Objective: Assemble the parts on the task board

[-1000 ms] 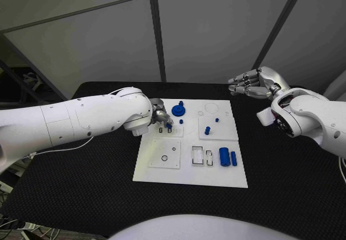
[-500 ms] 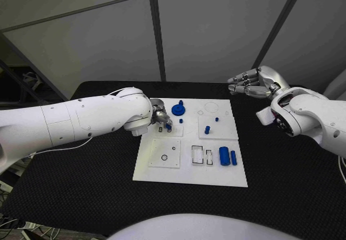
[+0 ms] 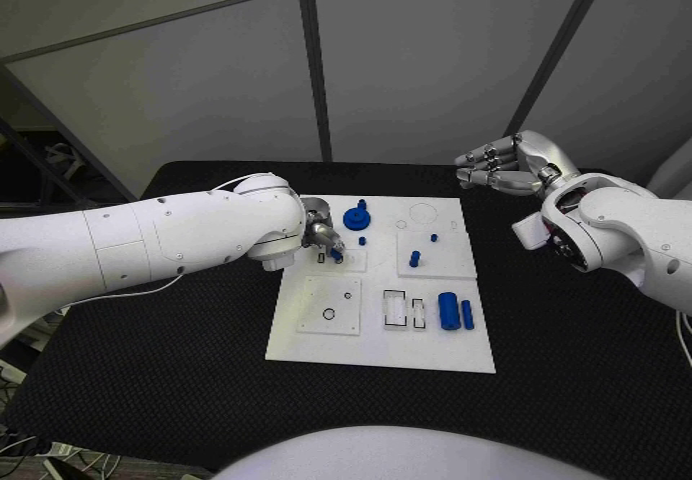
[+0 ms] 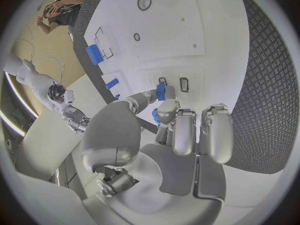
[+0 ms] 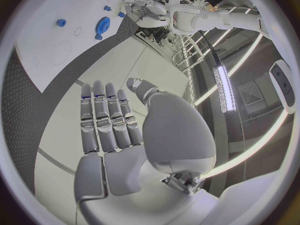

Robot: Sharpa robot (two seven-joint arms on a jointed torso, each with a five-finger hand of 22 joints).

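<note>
The white task board lies mid-table. My left hand hovers over its far left corner and pinches a small blue part between thumb and a finger, just above two narrow slots. The same part shows at the fingertips in the head view. A round blue knob, small pegs and two blue cylinders rest on the board. My right hand hangs raised beyond the board's far right corner, fingers straight and holding nothing.
The board carries rectangular recesses and a square inset plate with a round hole. Black textured table surrounds the board. Grey wall panels stand behind the table's far edge.
</note>
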